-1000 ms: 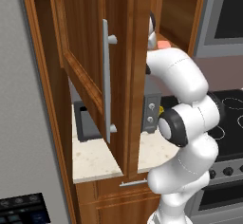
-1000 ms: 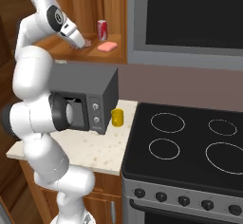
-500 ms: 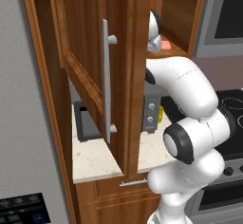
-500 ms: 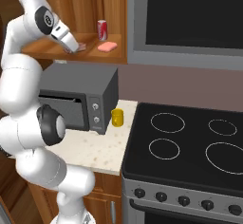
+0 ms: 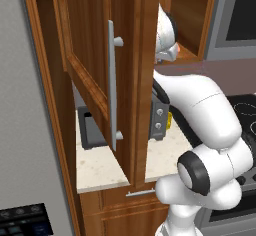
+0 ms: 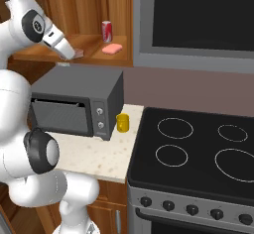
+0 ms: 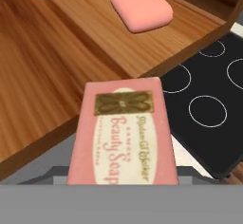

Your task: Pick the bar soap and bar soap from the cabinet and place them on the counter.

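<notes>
Soap comes twice here: a boxed pink bar point(image 7: 121, 133) printed "Beauty Soap" sits right in front of the hand camera, seemingly clamped in the gripper point(image 6: 69, 54) at the front edge of the cabinet point(image 5: 120, 70) shelf, though the fingertips are hidden. A plain pink bar point(image 6: 112, 48) lies farther back on that shelf beside a red can point(image 6: 106, 31). Below stand a microwave point(image 6: 79, 106), the counter point(image 6: 99, 156) and the stovetop point(image 6: 198, 148).

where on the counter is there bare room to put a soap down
Bare counter lies in front of the microwave, up to the stove. It is crowded between microwave and stove, where the yellow object stands.
</notes>
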